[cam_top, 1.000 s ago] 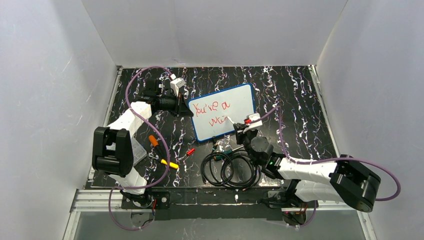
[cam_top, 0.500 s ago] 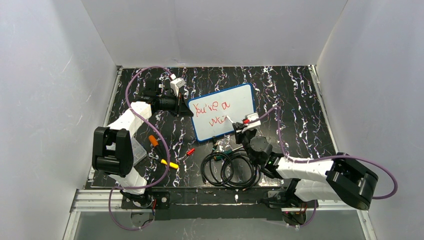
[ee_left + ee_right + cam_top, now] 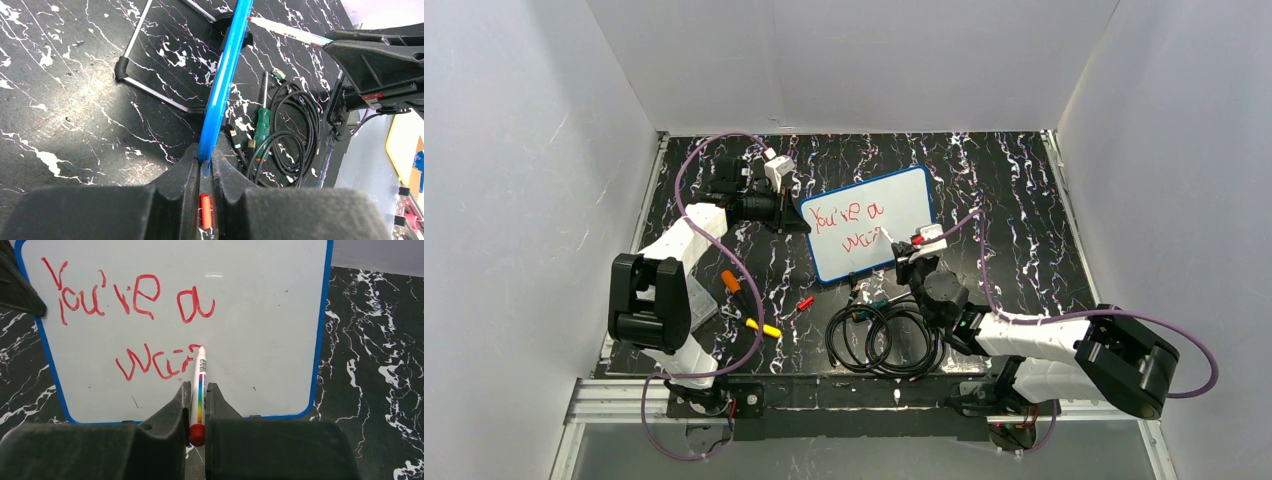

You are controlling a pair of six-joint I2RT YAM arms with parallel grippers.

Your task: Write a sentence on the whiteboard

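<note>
Right gripper (image 3: 199, 388) pinches marker (image 3: 201, 367), tip on board (image 3: 270, 325) at frame centre. Left gripper (image 3: 205, 153) clamps board edge. If I press hard, board skews, sentence (image 3: 144, 296) smears.

The marker (image 3: 201, 375) has crept rightward along the sentence (image 3: 152, 362).

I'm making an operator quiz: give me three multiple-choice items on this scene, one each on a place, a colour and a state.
1. Where is the tip of the marker? A) on the lower written line of the whiteboard B) on its blue frame C) lifted clear of it
2. The sentence is written in: A) blue B) red C) black
3. The left gripper is: A) open B) shut on nothing C) shut on the whiteboard
Answers: 1 A, the tip meets the lower word; 2 B, the strokes are red; 3 C, its jaws pinch the blue frame.
</note>
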